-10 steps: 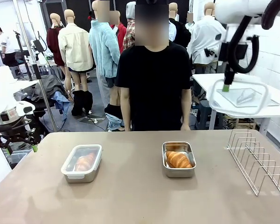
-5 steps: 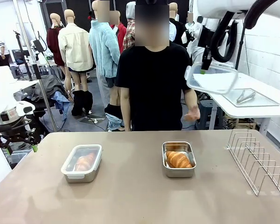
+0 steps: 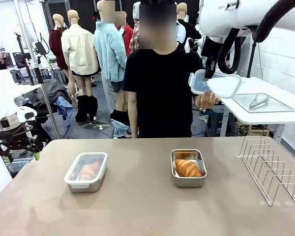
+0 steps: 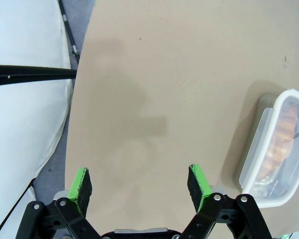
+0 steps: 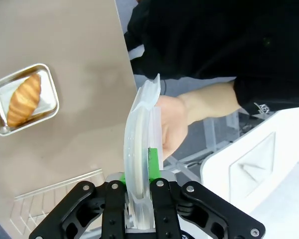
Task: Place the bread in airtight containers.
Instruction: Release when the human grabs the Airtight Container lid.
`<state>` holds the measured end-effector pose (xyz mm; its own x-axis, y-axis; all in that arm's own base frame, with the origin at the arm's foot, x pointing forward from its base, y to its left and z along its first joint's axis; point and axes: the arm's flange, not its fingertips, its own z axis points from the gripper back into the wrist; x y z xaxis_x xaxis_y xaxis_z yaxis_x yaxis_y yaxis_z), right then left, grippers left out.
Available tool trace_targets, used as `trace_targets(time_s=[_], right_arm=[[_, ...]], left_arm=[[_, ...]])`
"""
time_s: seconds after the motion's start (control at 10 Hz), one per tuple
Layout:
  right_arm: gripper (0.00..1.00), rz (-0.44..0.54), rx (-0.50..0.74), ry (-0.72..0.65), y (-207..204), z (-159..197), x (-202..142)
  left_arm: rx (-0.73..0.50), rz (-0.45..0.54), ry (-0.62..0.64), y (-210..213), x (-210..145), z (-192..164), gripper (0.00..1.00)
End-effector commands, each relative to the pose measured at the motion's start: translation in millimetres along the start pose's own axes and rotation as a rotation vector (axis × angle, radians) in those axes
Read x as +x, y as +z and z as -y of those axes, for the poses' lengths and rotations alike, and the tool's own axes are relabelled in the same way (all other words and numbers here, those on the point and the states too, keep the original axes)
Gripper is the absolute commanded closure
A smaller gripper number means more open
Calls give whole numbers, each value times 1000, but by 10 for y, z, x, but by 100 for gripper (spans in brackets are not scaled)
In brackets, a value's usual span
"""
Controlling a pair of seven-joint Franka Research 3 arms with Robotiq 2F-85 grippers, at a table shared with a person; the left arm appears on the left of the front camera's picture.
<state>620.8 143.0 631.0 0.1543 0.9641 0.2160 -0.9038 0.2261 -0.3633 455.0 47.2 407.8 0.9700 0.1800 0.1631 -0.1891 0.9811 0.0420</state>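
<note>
Right gripper (image 5: 138, 174) is clamped on our clear lid (image 3: 215, 84), w/ person's hand (image 3: 205, 100) touching it; left gripper (image 4: 139, 183) hangs open beside lidded tin (image 3: 86, 171).

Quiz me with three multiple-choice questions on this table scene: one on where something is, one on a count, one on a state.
1. Where is the loose clear lid?
A. on the table
B. up in the right gripper, at the person's hand
C. on the wire rack

2. How many steel containers hold a croissant?
A. one
B. two
C. three

3. What state is the right-hand container in?
A. lidded
B. overturned
C. uncovered

Answers:
1 B, the right gripper is shut on the lid's edge and the hand touches it.
2 B, one croissant lies in the right-hand container, another in the lidded container.
3 C, its croissant lies bare.
</note>
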Motion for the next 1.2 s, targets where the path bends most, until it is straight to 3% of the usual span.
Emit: trace_targets(time_s=[0.0,1.1], right_arm=[[100,10,-3,-2,39,27,24],[100,2,-5,-1,57,17,7]], left_arm=[[-2,2,1,10,-11,-18,0],[-2,2,1,10,-11,-18,0]])
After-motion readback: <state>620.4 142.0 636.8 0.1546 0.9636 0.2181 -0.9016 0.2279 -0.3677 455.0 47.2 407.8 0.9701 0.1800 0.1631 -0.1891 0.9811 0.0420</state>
